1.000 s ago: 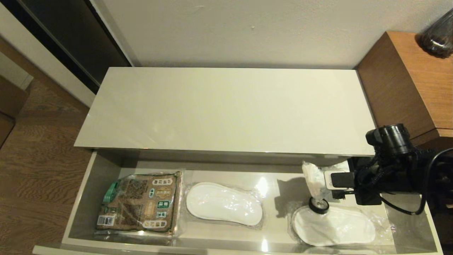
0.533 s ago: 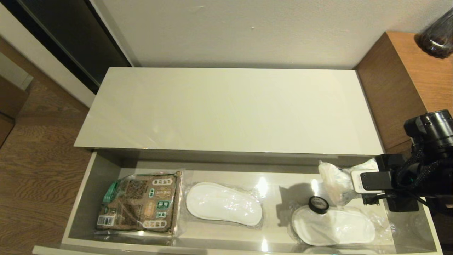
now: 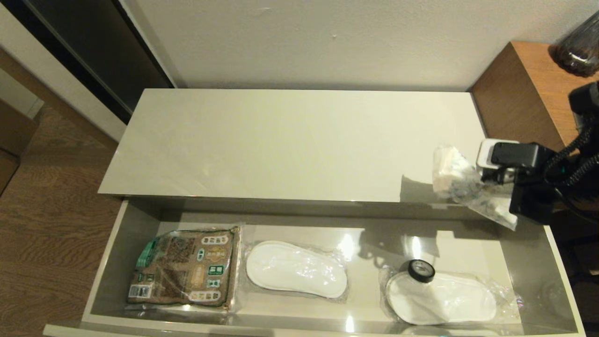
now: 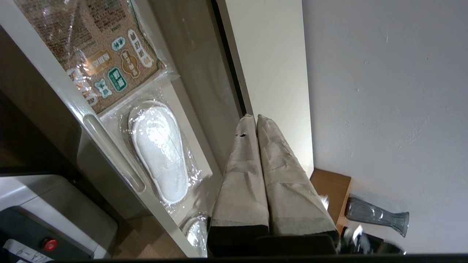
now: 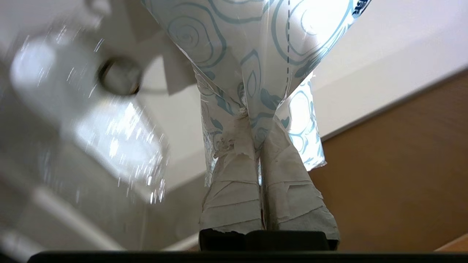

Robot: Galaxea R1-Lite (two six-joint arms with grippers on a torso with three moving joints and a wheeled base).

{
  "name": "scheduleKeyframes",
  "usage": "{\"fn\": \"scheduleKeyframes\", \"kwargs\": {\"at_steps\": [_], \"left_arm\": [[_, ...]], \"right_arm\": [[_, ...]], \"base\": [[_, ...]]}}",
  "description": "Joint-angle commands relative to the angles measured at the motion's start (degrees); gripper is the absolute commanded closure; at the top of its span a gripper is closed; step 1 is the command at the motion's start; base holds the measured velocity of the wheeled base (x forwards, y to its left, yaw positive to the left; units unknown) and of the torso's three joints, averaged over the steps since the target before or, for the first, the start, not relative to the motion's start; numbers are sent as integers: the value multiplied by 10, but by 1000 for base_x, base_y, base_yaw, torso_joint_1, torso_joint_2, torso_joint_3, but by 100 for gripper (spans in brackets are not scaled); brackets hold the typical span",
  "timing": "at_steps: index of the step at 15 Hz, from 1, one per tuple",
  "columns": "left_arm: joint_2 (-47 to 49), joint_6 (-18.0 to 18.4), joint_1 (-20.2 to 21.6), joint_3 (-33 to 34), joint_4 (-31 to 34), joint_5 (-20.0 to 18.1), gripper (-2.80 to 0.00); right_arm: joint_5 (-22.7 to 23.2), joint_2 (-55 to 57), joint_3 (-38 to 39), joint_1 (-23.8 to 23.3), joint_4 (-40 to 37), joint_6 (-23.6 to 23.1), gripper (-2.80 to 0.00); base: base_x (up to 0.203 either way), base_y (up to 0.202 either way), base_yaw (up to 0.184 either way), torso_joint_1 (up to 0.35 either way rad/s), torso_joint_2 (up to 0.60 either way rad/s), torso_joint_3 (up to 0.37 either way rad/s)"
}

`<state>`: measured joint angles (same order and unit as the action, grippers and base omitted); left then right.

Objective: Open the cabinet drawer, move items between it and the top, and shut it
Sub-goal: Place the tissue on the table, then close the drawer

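Pinching the white packet [image 3: 456, 180] between its fingertips [image 5: 252, 153], the right gripper [image 3: 482, 175] is holding it in the air over the cabinet top [image 3: 290, 140], at the 3 o'clock end, with the bare surface lying toward 9 o'clock from the packet. Sitting in the open cabinet drawer [image 3: 559, 281] are the black tape roll [image 3: 421, 270], resting on a bagged slipper [image 3: 444, 299], a second bagged slipper [image 3: 295, 269] and a brown-and-green packet [image 3: 185, 267]. Hanging off the drawer's 9 o'clock end, the left gripper [image 4: 256, 120] is pressing its fingers together on nothing.
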<state>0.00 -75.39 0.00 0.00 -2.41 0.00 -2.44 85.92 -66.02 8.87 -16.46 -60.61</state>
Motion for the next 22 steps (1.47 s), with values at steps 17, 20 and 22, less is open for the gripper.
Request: {"fn": "scheduleKeyframes", "kwargs": {"at_steps": [17, 20, 22], "left_arm": [[1, -5, 0, 0, 0, 0, 0], [1, -5, 0, 0, 0, 0, 0], [1, -5, 0, 0, 0, 0, 0]], "right_arm": [[-63, 260, -385, -28, 20, 258, -280], [-64, 234, -377, -27, 17, 255, -280], [-65, 225, -367, -27, 13, 255, 0]], "base": [[0, 0, 0, 0, 0, 0], [0, 0, 0, 0, 0, 0], [0, 0, 0, 0, 0, 0]]}}
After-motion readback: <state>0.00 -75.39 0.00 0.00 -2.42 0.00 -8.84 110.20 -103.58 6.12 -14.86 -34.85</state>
